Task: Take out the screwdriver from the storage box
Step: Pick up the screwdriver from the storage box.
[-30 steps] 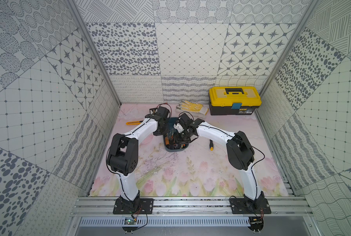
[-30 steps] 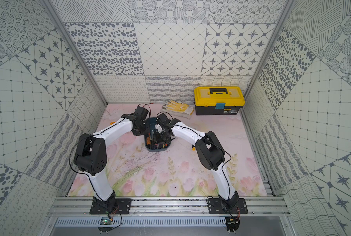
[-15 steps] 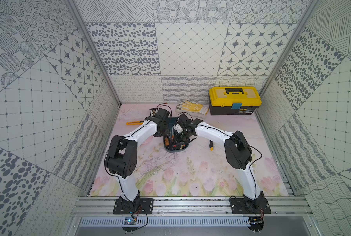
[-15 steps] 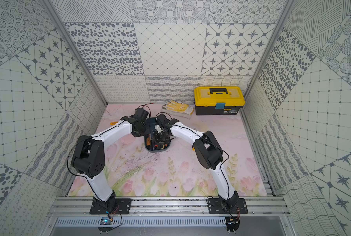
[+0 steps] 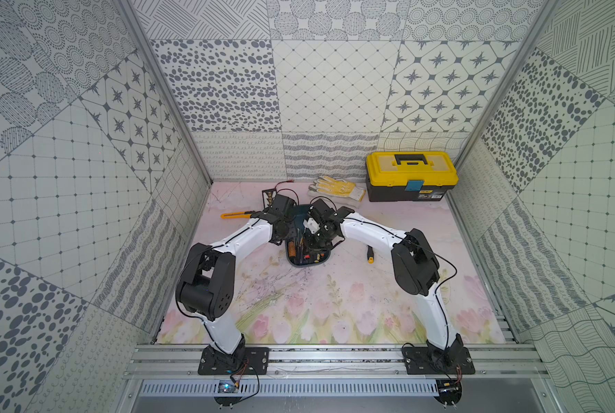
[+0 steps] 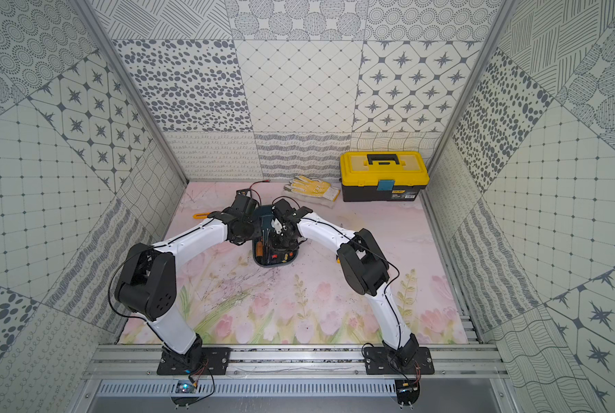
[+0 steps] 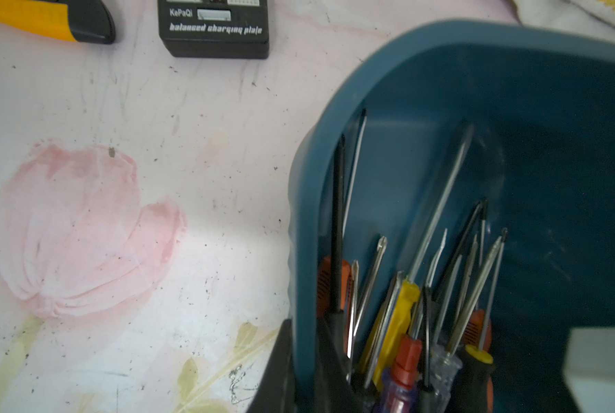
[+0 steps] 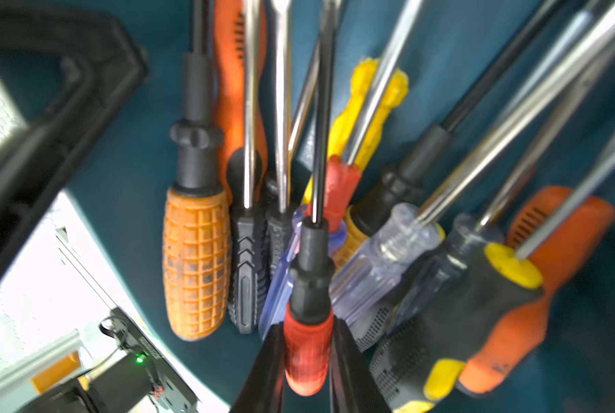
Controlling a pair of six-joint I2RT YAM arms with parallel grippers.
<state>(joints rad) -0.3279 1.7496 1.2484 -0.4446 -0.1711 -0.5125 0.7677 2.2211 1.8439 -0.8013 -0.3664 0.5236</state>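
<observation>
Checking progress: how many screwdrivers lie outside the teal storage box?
1: a black-and-yellow screwdriver on the mat, right of the storage box and apart from it. Others may be hidden.

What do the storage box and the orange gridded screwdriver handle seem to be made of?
Storage box: probably plastic, smooth with a soft sheen; one-piece moulded rounded rim.
Orange gridded handle: likely rubbery plastic, matt; moulded grid, dirt in the grooves.

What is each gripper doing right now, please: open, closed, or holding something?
Left gripper: closed on the storage box wall.
Right gripper: closed around the red-handled screwdriver.
</observation>
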